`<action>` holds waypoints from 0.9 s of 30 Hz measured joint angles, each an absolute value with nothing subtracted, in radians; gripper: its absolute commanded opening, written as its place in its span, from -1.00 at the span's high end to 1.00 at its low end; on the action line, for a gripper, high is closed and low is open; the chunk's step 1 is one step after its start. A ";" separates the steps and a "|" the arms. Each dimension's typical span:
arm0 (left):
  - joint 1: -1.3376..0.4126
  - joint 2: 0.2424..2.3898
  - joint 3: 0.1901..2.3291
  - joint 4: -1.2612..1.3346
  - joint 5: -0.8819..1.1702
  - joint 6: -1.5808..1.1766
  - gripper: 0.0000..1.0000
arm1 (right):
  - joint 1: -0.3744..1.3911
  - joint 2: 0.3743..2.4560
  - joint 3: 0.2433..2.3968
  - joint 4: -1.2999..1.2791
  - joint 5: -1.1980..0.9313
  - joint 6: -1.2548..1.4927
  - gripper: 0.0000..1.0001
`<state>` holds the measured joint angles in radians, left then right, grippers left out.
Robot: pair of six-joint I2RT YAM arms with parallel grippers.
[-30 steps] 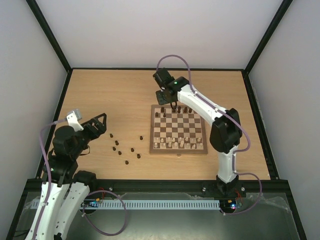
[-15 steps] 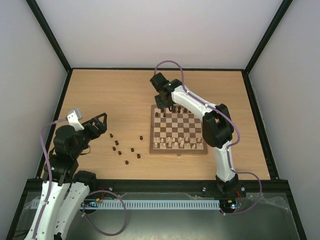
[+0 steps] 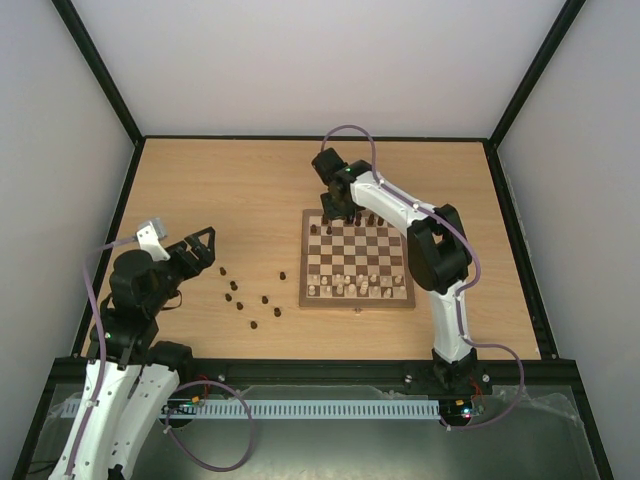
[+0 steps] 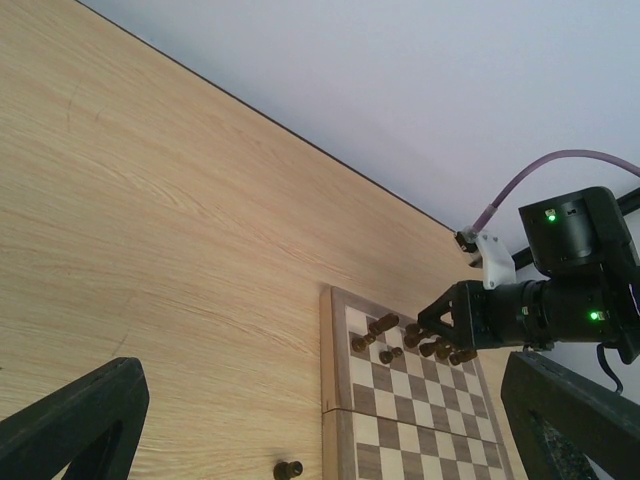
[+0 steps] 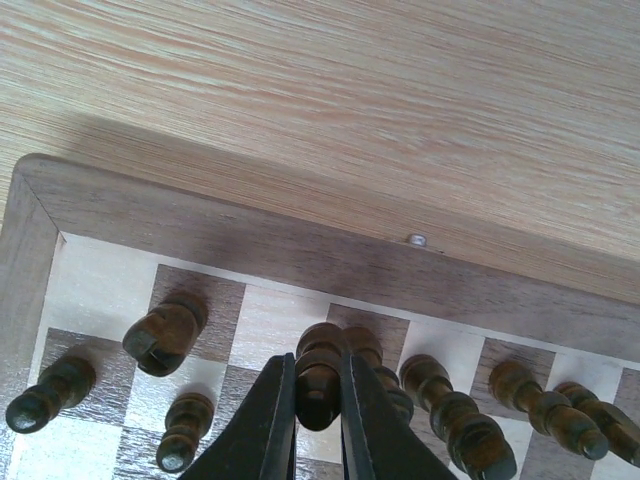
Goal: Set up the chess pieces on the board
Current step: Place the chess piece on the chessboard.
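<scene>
Right hand [image 5: 318, 365] pinching a dark piece [image 5: 318, 388] at the far edge of the board [image 3: 358, 252]

The fingers are clamped on that piece over the back row, with other dark pieces [image 5: 165, 328] standing just beside it on both sides (a couple look tilted from the wrist view). The light pieces [image 3: 355, 286] fill the near rows. The left hand [image 3: 203, 247] is spread wide with nothing in it, over the worktop [image 3: 220, 190] well left of the board. Between that hand and the board, several loose dark pieces [image 3: 240, 305] lie scattered on the wood.
</scene>
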<state>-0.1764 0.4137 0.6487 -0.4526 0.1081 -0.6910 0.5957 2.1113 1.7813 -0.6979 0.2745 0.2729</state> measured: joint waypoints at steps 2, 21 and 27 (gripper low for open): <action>-0.176 0.414 0.649 -0.452 0.108 -0.691 -0.99 | 0.595 2.111 1.780 -0.690 0.272 0.273 0.97; -0.176 0.414 0.647 -0.447 0.108 -0.691 -0.99 | 0.595 2.142 1.775 -0.647 0.239 0.273 0.97; -0.176 0.414 0.647 -0.447 0.108 -0.691 -0.99 | 0.595 2.144 1.775 -0.641 0.236 0.273 0.94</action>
<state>-0.1764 0.4137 0.6472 -0.4469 0.1081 -0.6914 0.5945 2.1445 1.7752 -0.6411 0.2363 0.2726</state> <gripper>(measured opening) 0.995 0.097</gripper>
